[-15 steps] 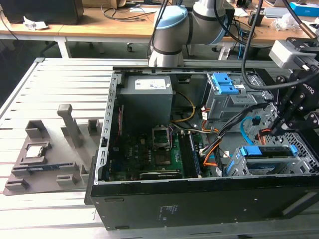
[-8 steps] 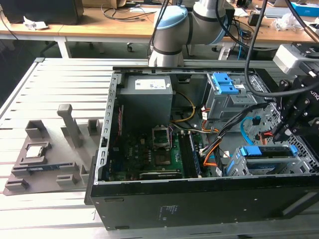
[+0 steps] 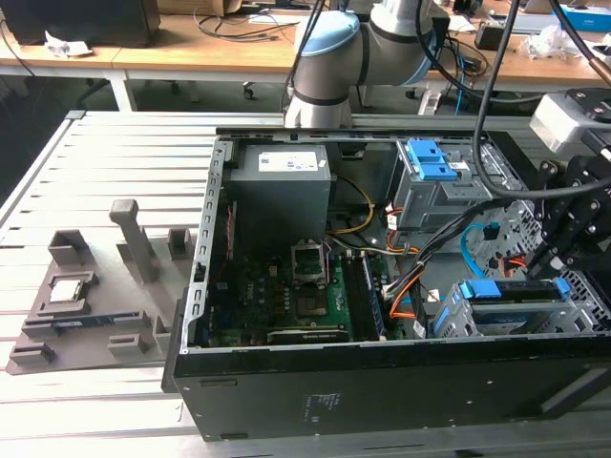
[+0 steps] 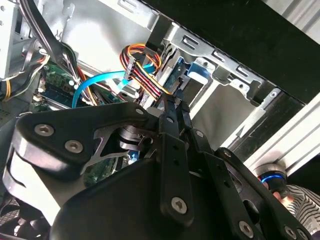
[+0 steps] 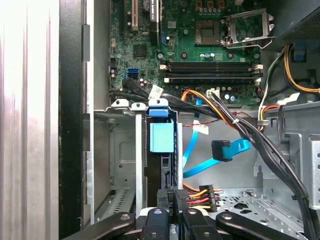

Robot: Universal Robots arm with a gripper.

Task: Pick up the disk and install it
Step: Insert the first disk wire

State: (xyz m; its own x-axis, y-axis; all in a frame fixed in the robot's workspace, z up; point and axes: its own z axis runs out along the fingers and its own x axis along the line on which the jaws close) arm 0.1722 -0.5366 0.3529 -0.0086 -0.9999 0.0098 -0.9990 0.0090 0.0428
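disk [image 5: 161, 137] stood on edge inside drive cage [image 5: 117, 150] of computer case [image 3: 382, 391], blue rail up. gripper [image 5: 170, 200] sat directly at its end, in line with long axis, fingers pinched narrow on disk edge.

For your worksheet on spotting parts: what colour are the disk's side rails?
Blue. The disk's rails show best in the first wrist view, standing in the drive cage.
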